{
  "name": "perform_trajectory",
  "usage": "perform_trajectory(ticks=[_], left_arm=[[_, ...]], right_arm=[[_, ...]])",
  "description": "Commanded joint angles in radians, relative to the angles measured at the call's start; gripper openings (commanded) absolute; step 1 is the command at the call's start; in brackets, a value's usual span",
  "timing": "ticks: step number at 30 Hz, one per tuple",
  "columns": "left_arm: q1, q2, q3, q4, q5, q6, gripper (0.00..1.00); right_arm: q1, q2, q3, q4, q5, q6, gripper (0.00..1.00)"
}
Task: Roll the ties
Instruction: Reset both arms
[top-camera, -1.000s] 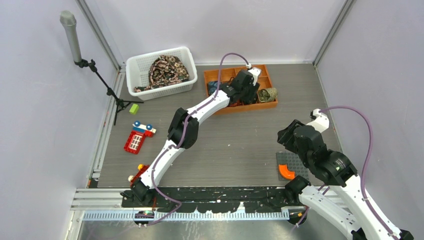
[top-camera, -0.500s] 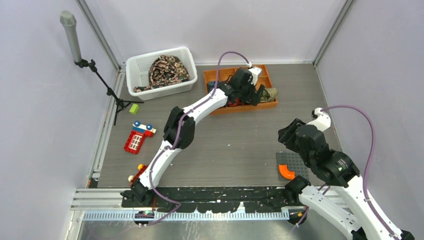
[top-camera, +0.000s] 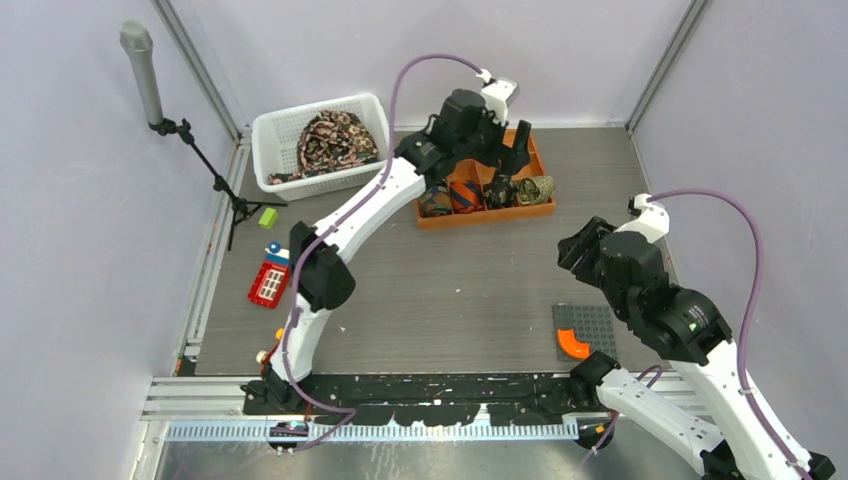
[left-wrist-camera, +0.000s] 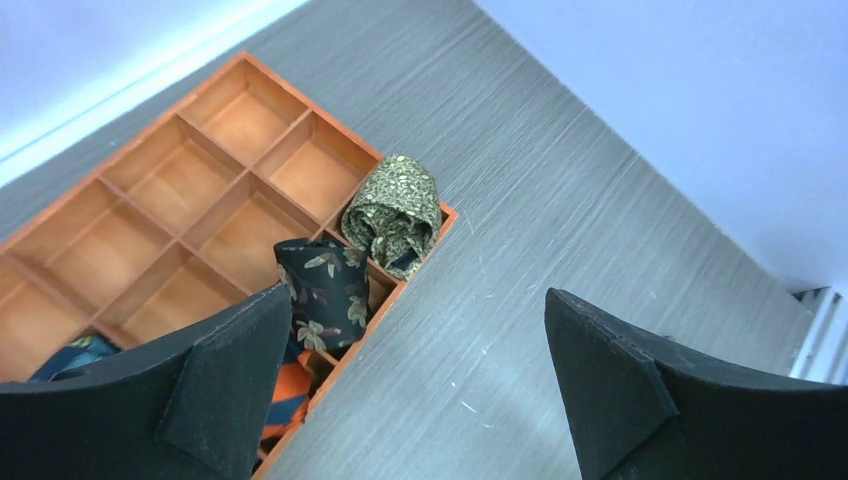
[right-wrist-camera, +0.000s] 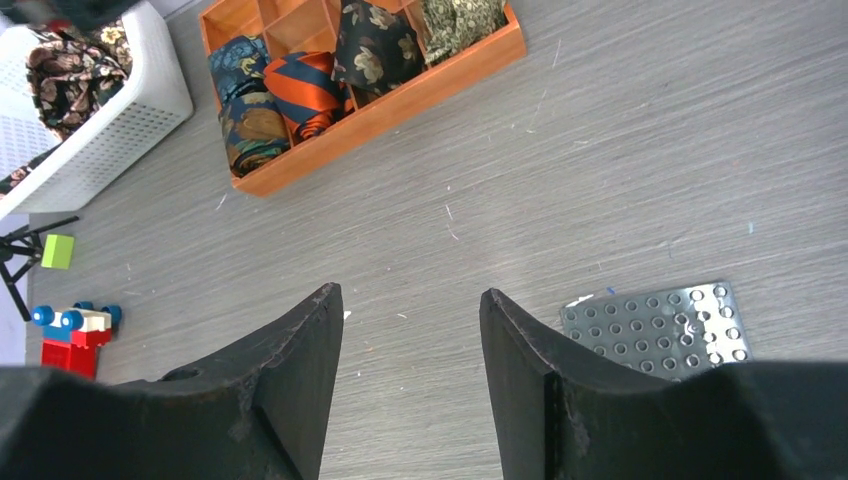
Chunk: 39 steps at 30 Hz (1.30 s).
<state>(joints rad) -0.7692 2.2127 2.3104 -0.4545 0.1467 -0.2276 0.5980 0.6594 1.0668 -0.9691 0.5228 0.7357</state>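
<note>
An orange compartment tray at the back holds rolled ties in its front row: a blue-brown roll, an orange-red striped roll, a black floral roll and an olive roll. More black floral ties lie heaped in a white basket. My left gripper hangs open and empty above the tray's right end, over the black floral roll and the olive roll. My right gripper stands open over bare table at the right, holding nothing.
A grey studded plate with an orange curved piece lies near the right arm. A red toy bus, a green block and a microphone stand sit at the left.
My left gripper opened and rose off the tray, uncovering the rolls in its front row. The right arm shifted slightly toward the back.
</note>
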Motion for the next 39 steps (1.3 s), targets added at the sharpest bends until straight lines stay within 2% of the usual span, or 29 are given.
perform_trajectory(ticks=[1, 8, 12, 16, 25, 29, 35, 39], left_arm=[[0.004, -0.228, -0.087, -0.040, -0.050, -0.003, 1.00], [0.005, -0.638, -0.529, -0.034, -0.260, 0.027, 1.00], [0.006, -0.869, -0.782, -0.043, -0.353, 0.037, 1.00], [0.007, -1.080, -0.972, -0.119, -0.453, 0.031, 1.00], [0.006, -1.560, -1.416, -0.219, -0.527, -0.054, 0.99], [0.005, -1.683, -1.532, -0.261, -0.538, -0.117, 0.98], [0.005, -1.713, -1.479, -0.346, -0.532, -0.136, 0.98], [0.005, -1.748, -1.511, -0.377, -0.547, -0.162, 0.99]], right_arm=[[0.000, 0.026, 0.060, 0.064, 0.010, -0.079, 0.59], [0.000, 0.077, 0.049, 0.145, -0.041, -0.115, 0.62], [-0.001, 0.090, 0.010, 0.225, -0.093, -0.115, 0.79], [0.000, 0.104, -0.036, 0.294, -0.126, -0.118, 0.86], [-0.001, 0.134, -0.112, 0.400, -0.151, -0.115, 0.89], [0.000, 0.146, -0.126, 0.429, -0.159, -0.108, 0.90], [0.000, 0.165, -0.123, 0.441, -0.167, -0.095, 0.90], [0.000, 0.169, -0.127, 0.444, -0.160, -0.099, 0.90]])
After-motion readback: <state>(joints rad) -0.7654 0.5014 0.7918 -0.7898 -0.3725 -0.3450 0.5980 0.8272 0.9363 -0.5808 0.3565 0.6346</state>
